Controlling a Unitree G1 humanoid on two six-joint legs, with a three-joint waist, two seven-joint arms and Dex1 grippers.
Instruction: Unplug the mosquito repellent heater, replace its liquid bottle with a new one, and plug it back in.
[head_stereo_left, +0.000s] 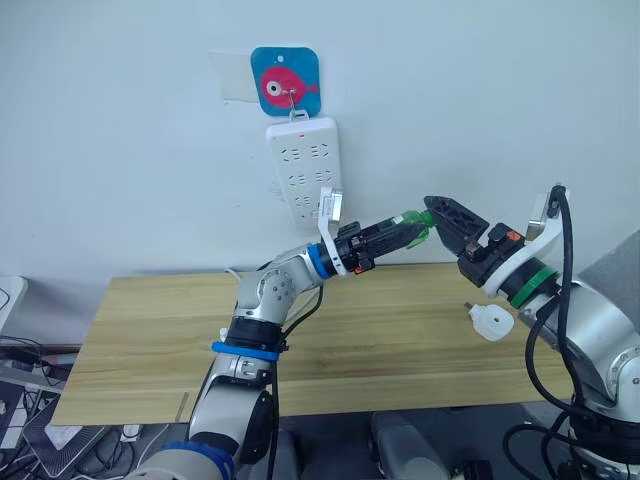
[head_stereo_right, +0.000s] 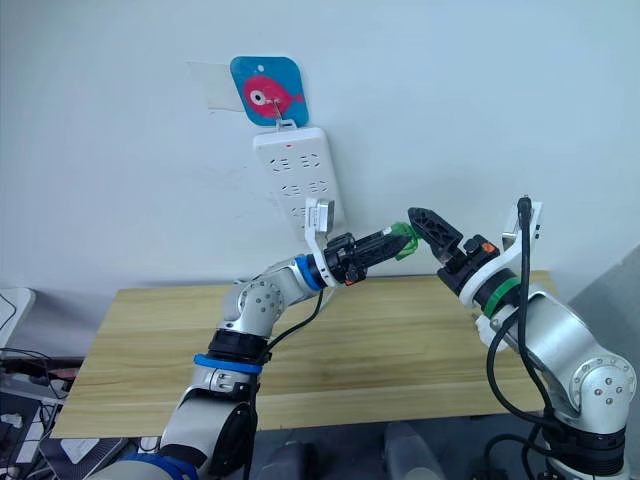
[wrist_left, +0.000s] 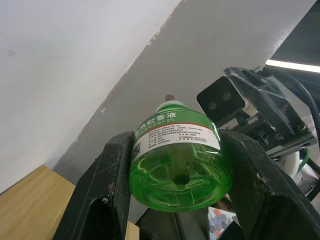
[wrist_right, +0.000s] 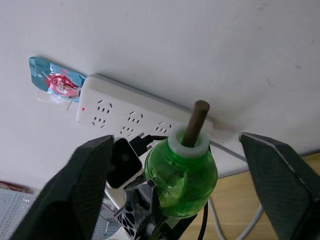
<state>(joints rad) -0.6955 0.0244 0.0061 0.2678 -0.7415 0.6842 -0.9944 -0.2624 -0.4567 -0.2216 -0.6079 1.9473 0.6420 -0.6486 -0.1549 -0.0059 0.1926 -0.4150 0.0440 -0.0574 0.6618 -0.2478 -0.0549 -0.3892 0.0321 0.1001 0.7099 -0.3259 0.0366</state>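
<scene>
Gripping a green liquid bottle (wrist_left: 180, 160) by its sides, the left gripper (head_stereo_left: 408, 232) holds it raised above the wooden table (head_stereo_left: 150, 340), in front of the white power strip (head_stereo_left: 303, 165) on the wall. The bottle's wick (wrist_right: 195, 122) points toward the right gripper (head_stereo_left: 450, 218), whose fingers (wrist_right: 87, 185) stand wide apart on either side of the bottle, not touching it. The mosquito repellent heater (head_stereo_left: 491, 322) lies on the table below the right gripper, near the table's right end, well apart from both grippers.

Green bottle (wrist_left: 180, 165), white heater (head_stereo_left: 491, 322).
</scene>
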